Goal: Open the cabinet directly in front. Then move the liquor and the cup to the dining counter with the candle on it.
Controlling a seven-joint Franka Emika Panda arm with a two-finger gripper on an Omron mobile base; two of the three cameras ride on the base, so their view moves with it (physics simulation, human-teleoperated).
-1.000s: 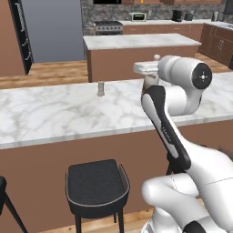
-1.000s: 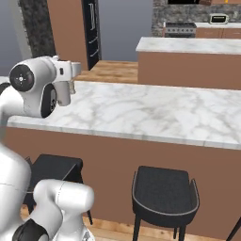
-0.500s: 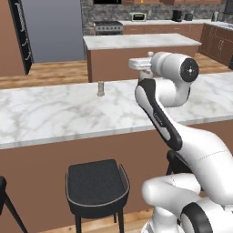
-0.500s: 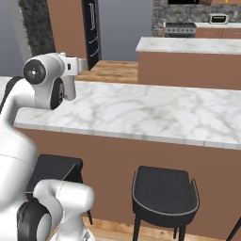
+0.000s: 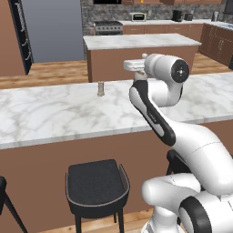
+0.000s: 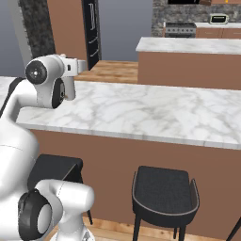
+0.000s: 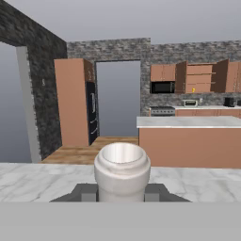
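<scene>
In the hand view we see the round pale mouth and upper body of the liquor [image 7: 122, 165]; its lower part is hidden below. The far open cabinet [image 7: 200, 76] is too small to tell its contents. The dark stool [image 5: 3, 200] is cut by the left edge.

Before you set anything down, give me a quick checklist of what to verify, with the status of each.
1. Grip on the liquor: ok, the gripper has a fingertip on each side of the pale bottle.
2. Right counter: ok, the candle stands on the dining counter.
3. Hand over the marble: ok in both base views.
4. Bare marble ahead for the set-down: ok.
5. Gap between the bottle's base and the marble: cannot tell, the base is hidden.
6. Distance from the candle: ok, it stands well off to the arm's left.
</scene>
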